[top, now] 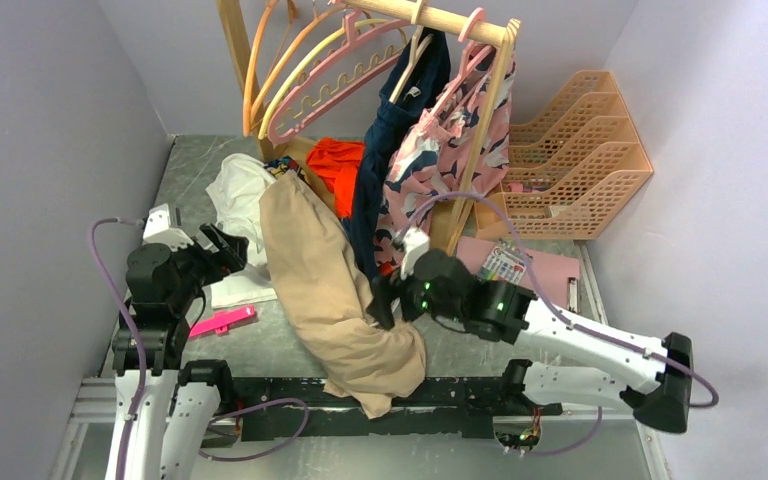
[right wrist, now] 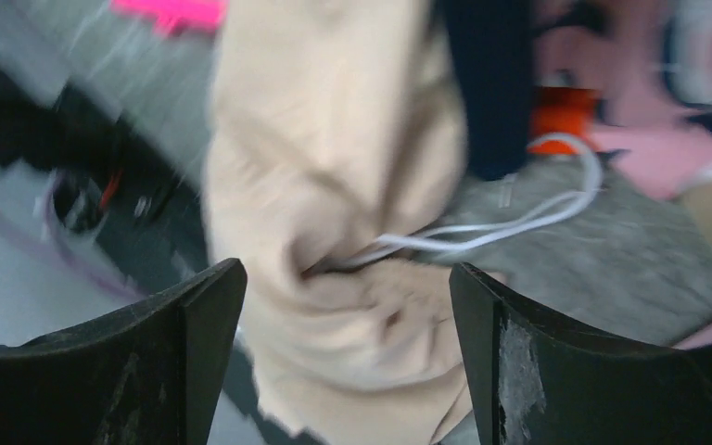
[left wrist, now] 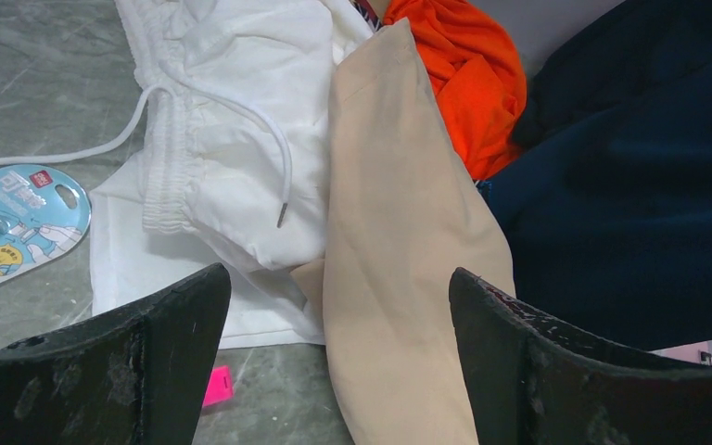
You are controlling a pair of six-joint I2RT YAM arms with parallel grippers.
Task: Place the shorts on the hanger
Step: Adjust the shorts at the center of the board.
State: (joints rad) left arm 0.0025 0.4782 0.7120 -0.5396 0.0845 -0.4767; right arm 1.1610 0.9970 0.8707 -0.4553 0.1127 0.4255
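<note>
The tan shorts (top: 332,290) lie in a long heap down the middle of the table, their gathered waistband end over the near edge. They show in the left wrist view (left wrist: 403,260) and blurred in the right wrist view (right wrist: 334,185), with the white drawstring (right wrist: 519,218). The pink hanger (top: 345,75) hangs on the wooden rail at the back. My left gripper (top: 222,250) is open, left of the shorts, empty. My right gripper (top: 382,300) is open at the shorts' right side, its jaws wide apart over the waistband folds, holding nothing.
A white garment (top: 238,195) and an orange one (top: 340,160) lie behind the shorts. Navy (top: 385,140) and patterned (top: 455,130) garments hang on the rail, beside orange (top: 257,60) and yellow (top: 305,60) hangers. A pink clip (top: 222,320) lies front left. A peach file rack (top: 570,160) stands at the right.
</note>
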